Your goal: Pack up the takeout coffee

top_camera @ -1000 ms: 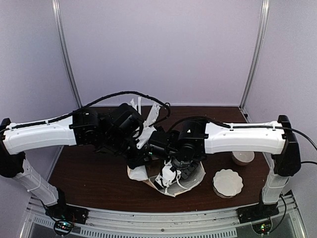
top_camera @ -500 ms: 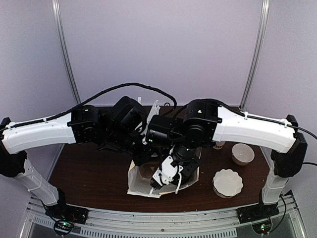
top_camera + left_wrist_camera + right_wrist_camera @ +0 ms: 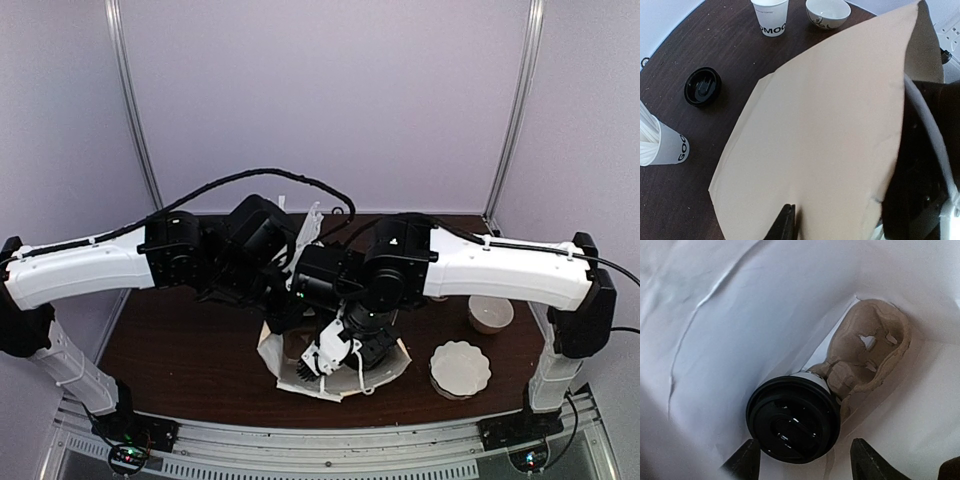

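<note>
The takeout coffee (image 3: 793, 419), a white cup under a round black lid, stands inside the paper bag (image 3: 740, 315) in one pocket of a brown pulp cup carrier (image 3: 872, 352). My right gripper (image 3: 805, 462) is open inside the bag, with one finger on each side of the lid and not touching it. In the top view the right gripper (image 3: 308, 370) reaches down into the bag (image 3: 385, 375). My left gripper (image 3: 788, 224) is shut on the bag's tan outer wall (image 3: 830, 125), and in the top view it (image 3: 283, 318) sits at the bag's far rim.
The left wrist view shows a lidless white cup (image 3: 771, 17), a white bowl (image 3: 828, 12), a loose black lid (image 3: 702, 86) and a cup with white straws (image 3: 660, 142) on the dark table. The same bowl (image 3: 490, 312) and a stack of white plates (image 3: 460, 368) lie at the right.
My right arm rose over the bag, then dropped a little with its gripper pointing down into it. The bag mouth changed shape. My left arm barely moved.
</note>
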### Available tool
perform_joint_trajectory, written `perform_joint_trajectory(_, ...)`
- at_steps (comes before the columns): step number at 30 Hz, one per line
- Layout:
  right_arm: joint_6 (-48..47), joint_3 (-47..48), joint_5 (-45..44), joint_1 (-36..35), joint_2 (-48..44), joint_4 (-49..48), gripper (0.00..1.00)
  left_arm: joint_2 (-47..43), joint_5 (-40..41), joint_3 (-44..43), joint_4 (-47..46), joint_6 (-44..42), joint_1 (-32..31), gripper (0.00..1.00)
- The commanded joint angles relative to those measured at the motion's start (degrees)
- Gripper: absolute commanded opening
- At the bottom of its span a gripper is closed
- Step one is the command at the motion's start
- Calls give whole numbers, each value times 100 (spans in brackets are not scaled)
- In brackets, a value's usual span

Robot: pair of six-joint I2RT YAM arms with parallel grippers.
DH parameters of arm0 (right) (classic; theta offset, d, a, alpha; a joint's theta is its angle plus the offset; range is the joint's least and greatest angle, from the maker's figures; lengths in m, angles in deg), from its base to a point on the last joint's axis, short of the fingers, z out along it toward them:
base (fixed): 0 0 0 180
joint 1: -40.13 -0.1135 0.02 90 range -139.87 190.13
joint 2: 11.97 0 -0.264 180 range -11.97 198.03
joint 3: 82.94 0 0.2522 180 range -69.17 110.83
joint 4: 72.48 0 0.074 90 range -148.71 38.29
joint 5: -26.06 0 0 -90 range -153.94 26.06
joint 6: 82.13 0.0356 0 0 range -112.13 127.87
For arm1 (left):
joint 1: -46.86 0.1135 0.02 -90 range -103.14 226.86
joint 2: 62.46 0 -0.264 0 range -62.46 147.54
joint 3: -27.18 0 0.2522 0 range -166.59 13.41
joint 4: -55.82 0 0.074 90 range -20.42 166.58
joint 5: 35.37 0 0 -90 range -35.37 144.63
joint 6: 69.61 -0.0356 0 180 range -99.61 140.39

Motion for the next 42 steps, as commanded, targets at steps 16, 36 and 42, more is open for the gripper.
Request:
perform_joint_trajectory(16, 87, -234, -650, 746, 1007, -128, 57, -147, -274, 134, -464, -158, -81, 24)
perform_joint_trajectory(36, 157, -240, -589, 880, 1020, 395, 33, -1072, 520, 462, -1262, -206, -79, 49)
perform_joint_trajectory(42, 204, -2, -417, 778, 626, 606, 22, -1046, 477, 450, -1336, -279, -78, 49)
